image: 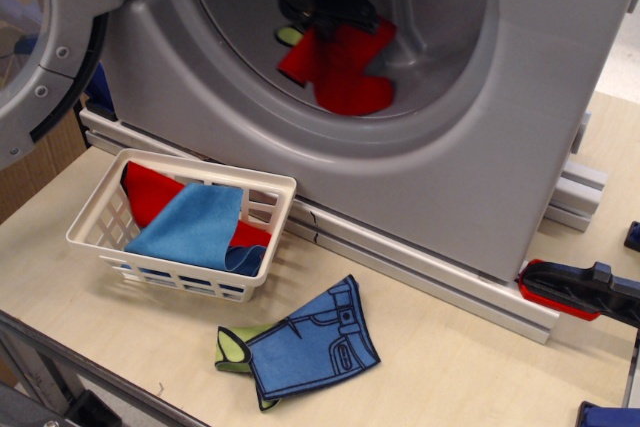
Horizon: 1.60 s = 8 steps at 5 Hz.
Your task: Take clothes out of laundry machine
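Note:
The silver-grey laundry machine (500,127) fills the back, its round drum open and its porthole door (40,37) swung out at the left. My black gripper (348,19) is inside the drum, shut on the top of a bright red garment (340,72) that hangs from it above the drum floor. A small yellow-green piece (290,35) peeks out just left of the red one. The fingertips are partly hidden by the cloth.
A white slotted basket (272,183) stands on the table at the front left, holding a red cloth (145,192) and a light-blue cloth (195,222). A jeans-printed cloth (315,342) lies over a yellow-green piece (232,350). A red-and-black clamp (570,287) lies at the right.

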Each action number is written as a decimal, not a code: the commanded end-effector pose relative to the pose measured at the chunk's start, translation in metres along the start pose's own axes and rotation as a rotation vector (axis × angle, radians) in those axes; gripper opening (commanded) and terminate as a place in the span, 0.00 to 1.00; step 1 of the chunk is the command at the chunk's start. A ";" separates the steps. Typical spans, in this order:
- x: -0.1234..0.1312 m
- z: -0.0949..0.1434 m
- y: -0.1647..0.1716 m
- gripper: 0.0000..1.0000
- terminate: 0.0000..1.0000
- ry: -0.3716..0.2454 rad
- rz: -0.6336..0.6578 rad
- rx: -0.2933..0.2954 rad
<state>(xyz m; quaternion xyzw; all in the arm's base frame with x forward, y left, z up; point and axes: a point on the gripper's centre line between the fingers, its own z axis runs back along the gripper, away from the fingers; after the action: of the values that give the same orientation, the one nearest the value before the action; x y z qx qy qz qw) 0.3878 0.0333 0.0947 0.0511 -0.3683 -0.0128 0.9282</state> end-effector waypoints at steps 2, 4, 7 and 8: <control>-0.063 0.075 -0.018 0.00 0.00 0.397 0.158 0.110; -0.133 0.068 -0.003 0.00 0.00 0.634 0.318 0.241; -0.142 0.069 0.065 0.00 0.00 0.549 0.419 0.339; -0.140 0.056 0.078 0.00 0.00 0.489 0.431 0.330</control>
<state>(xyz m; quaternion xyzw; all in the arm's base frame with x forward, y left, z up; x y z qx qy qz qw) 0.2389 0.1201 0.0233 0.1182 -0.1178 0.2508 0.9535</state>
